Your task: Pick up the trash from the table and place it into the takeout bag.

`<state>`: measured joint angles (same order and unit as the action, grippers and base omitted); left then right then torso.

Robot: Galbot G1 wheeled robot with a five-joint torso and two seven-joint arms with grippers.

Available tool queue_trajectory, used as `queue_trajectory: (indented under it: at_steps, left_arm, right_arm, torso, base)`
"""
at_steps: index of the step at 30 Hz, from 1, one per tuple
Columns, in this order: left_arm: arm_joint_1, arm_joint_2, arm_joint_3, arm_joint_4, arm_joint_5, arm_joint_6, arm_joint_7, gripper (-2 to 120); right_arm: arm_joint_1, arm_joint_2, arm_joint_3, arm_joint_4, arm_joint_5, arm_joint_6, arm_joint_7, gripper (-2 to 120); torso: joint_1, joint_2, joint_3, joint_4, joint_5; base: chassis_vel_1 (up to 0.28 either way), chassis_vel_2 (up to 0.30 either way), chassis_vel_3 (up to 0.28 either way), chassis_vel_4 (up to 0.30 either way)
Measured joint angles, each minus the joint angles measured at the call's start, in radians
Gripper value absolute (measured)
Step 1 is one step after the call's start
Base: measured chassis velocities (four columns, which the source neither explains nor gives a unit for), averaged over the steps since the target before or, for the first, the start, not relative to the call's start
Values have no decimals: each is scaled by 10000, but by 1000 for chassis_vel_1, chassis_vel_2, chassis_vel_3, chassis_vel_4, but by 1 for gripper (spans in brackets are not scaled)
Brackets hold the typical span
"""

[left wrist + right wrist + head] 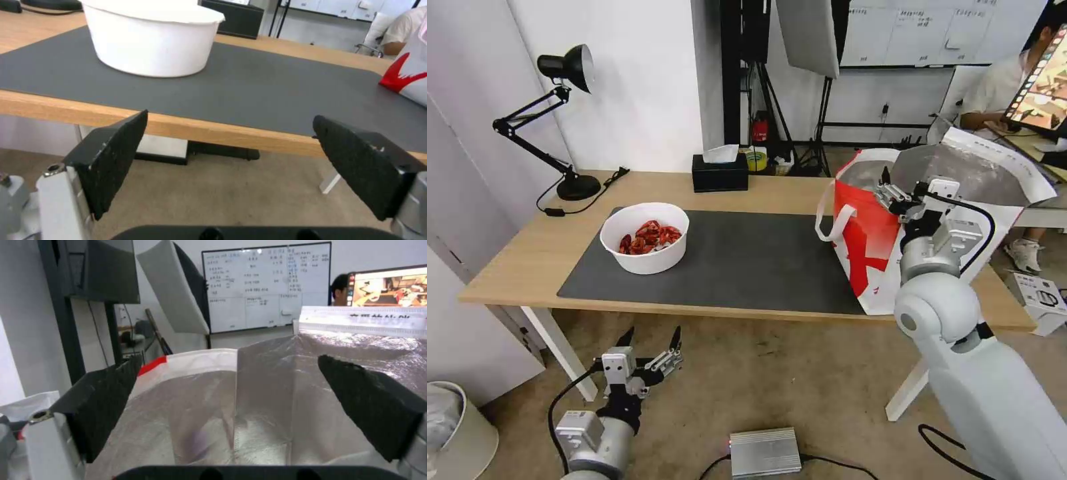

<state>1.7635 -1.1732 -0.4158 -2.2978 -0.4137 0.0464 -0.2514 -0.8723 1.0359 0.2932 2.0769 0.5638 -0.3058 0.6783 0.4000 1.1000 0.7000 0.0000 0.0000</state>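
Light-wood table (527, 253), grey mat (747, 260), beige carpet floor (800, 373)

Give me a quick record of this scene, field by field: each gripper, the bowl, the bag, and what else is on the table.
left gripper: open, empty, low in front of the table's near edge
right gripper: open, empty, at the bag's mouth
bowl: white, holds red shells, on the grey mat's left end
bag: white and red, foil lined, open, at the table's right end
tissue box: black, far edge
lamp: black, far left corner
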Motion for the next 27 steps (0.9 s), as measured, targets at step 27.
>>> queue_trajectory:
  at_steps: [27]
  left_arm:
    - [172,-133,-124,-175,45,-53,8,100]
  right_arm:
    - [-464,-223,-291,842,405,2030,-3263,100]
  torso:
    - [0,0,0,0,0]
  base:
    - [0,0,0,0]
